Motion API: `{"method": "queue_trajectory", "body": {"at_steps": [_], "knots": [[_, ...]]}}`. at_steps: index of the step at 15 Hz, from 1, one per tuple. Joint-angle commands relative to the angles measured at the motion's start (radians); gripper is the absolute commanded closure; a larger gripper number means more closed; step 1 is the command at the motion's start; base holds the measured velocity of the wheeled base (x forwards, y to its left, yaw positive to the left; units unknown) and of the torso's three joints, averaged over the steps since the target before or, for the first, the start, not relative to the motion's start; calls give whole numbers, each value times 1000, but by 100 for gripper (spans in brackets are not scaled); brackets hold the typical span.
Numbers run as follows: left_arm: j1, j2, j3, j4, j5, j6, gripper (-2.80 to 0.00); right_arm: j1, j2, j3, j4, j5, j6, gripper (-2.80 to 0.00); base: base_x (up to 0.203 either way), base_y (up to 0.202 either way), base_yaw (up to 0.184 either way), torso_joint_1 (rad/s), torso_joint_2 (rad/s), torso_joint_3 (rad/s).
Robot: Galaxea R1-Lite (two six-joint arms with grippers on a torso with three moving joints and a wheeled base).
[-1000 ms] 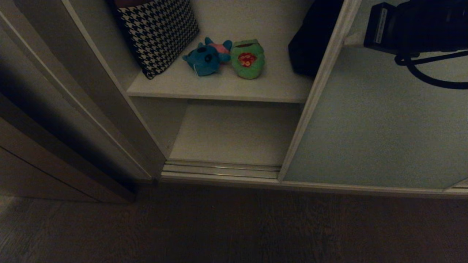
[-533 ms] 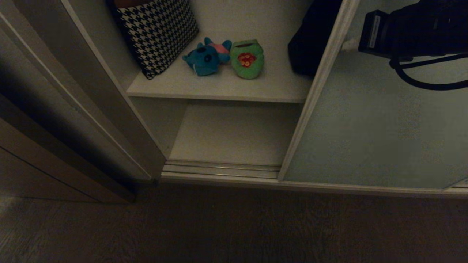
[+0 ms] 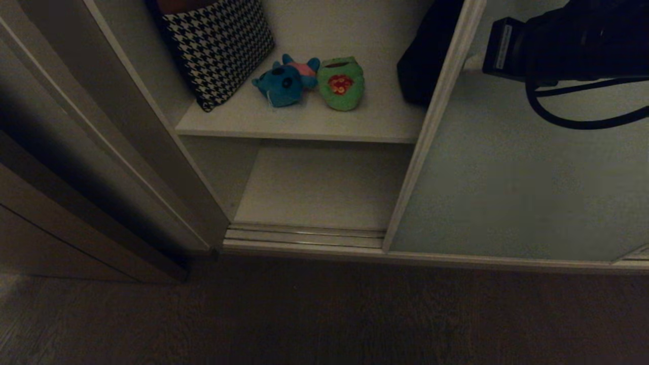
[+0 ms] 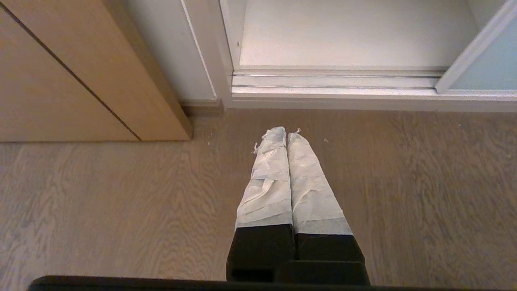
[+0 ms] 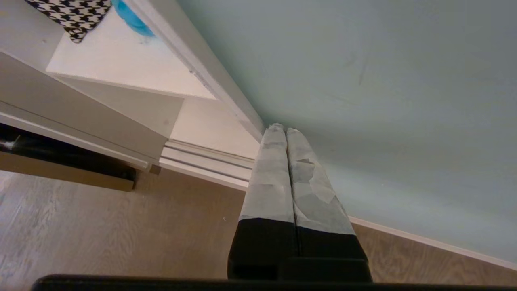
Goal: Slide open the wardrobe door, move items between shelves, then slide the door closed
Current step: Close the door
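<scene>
Right gripper [image 5: 281, 128] (jaws pressed together) has slid toward 9 o'clock, tips at the pale grey-green matte sliding door's [image 3: 507, 192] silvery frame.

The head view is dim and murky, the floor [image 3: 324, 314] nearly black and deep shadow left of the wardrobe. Both wrist views are bright and evenly lit, sharp, with soft shadow on the door [image 5: 383, 101] near the hand [image 5: 281, 128].
</scene>
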Motion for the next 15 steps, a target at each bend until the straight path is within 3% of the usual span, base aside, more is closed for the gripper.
{"method": "queue_trajectory", "body": {"at_steps": [1,5,11,15], "knots": [[0,1,0,0,0,0,0,59,22,-2,-3,-25,-5,0,0,0,0,0,0,0],[0,0,0,0,0,0,0,129,81,-3,-5,-58,-8,0,0,0,0,0,0,0],[0,0,0,0,0,0,0,303,91,-1,-3,-52,-53,0,0,0,0,0,0,0],[0,1,0,0,0,0,0,340,-41,50,36,-42,-55,0,0,0,0,0,0,0]]}}
